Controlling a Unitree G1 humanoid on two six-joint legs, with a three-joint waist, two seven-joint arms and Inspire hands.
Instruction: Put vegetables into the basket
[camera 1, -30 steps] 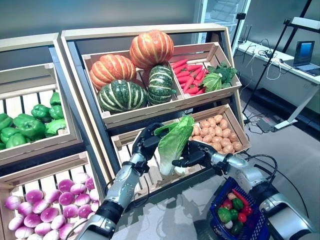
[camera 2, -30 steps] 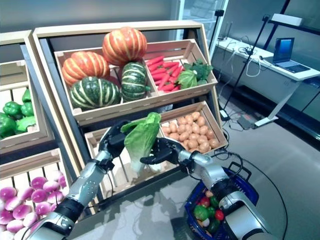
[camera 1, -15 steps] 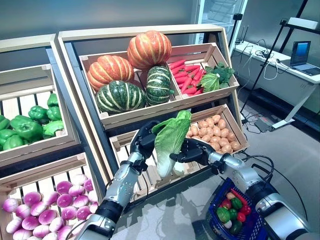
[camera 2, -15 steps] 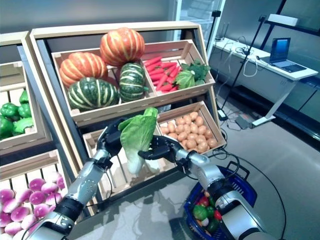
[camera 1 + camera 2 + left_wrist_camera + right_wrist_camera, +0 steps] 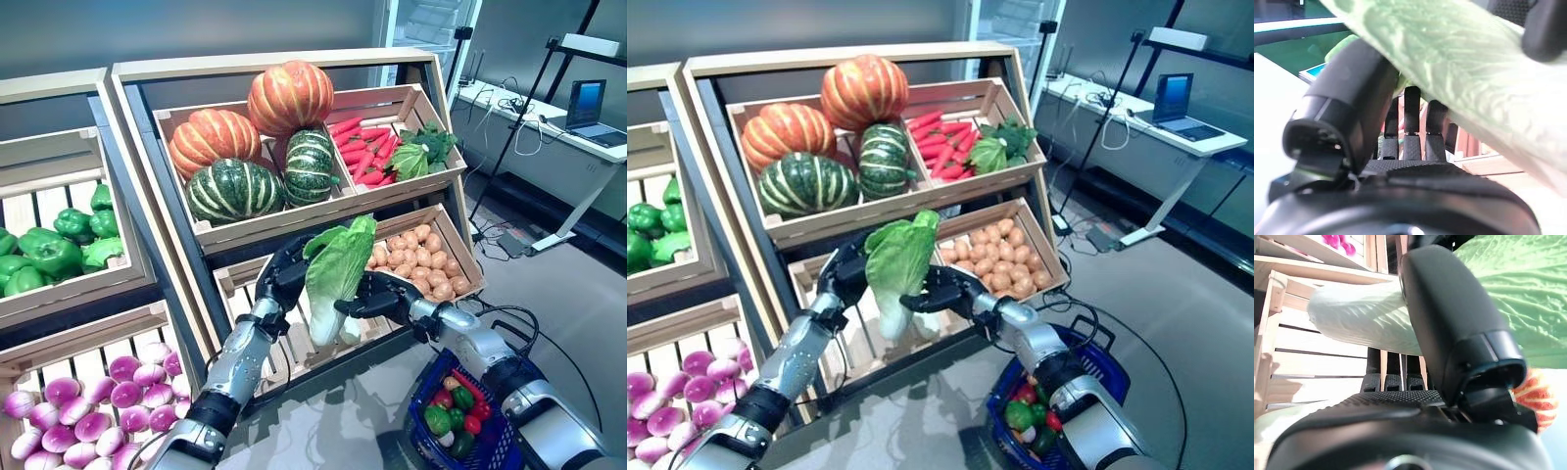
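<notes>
A leafy green cabbage with a white stem [image 5: 338,272] hangs upright in front of the lower slatted crate [image 5: 257,284], held between both hands. My left hand [image 5: 282,277] grips it from the left, thumb and fingers curled round the leaves [image 5: 1459,73]. From the right, my right hand [image 5: 377,297] clamps the pale stem [image 5: 1366,318] under its thumb. The blue basket [image 5: 1112,367] stands below my right forearm, low at the right, with red and green vegetables [image 5: 453,416] inside.
Pumpkins [image 5: 250,137], carrots [image 5: 367,142] and leafy greens [image 5: 421,152] fill the upper crates. Potatoes [image 5: 426,259] lie right of the hands. Green peppers [image 5: 54,245] and purple bulbs [image 5: 93,411] sit at the left. A desk with a laptop [image 5: 588,103] stands far right.
The cabbage and both hands have barely moved and stayed clasped together. The whole view has shifted a little.
</notes>
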